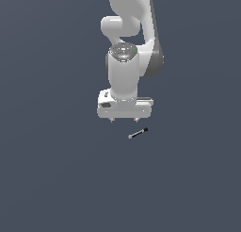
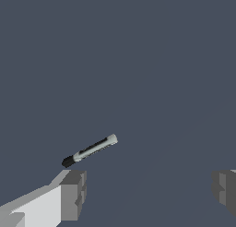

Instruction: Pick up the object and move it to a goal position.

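Observation:
The object [image 1: 138,133] is a tiny pen-like rod with a light grey shaft and a black end, lying flat on the dark floor. In the exterior view it rests just below and slightly toward that view's right of my gripper [image 1: 124,120], which hangs over the floor with its two short fingertips spread wide. The wrist view shows the object [image 2: 90,150] lying tilted, close to one grey finger [image 2: 73,194] but outside the gap; the other finger [image 2: 225,189] stands far off at the frame's edge. My gripper [image 2: 148,192] is open with nothing between the fingers.
A plain dark grey floor [image 1: 52,179] fills both views. The white arm [image 1: 132,33] rises behind the gripper in the exterior view. No other objects or marker show.

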{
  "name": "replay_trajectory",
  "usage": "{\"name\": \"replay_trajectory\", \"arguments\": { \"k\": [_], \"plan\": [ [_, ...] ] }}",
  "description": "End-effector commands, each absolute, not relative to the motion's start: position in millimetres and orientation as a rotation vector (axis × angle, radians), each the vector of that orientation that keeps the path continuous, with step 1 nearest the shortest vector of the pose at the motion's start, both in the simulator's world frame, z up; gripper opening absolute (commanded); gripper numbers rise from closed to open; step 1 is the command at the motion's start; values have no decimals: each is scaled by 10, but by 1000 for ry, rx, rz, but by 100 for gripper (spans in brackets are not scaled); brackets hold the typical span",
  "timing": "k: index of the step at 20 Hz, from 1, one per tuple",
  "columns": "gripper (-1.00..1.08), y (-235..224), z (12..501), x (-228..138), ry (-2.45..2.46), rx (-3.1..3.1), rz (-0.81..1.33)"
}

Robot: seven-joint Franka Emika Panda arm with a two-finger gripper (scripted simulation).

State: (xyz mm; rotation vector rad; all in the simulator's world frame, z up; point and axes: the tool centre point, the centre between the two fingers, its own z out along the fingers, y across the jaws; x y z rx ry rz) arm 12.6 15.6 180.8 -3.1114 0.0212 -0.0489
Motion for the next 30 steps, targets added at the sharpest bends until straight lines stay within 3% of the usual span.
{"name": "replay_trajectory", "arguments": {
  "k": [1,12,30],
  "plan": [
    [100,156,1808,126,21,-3111,-49],
    [100,-139,1802,217,94,-3122,-67],
    [100,24,1654,189,281,-3106,-55]
  ]
}}
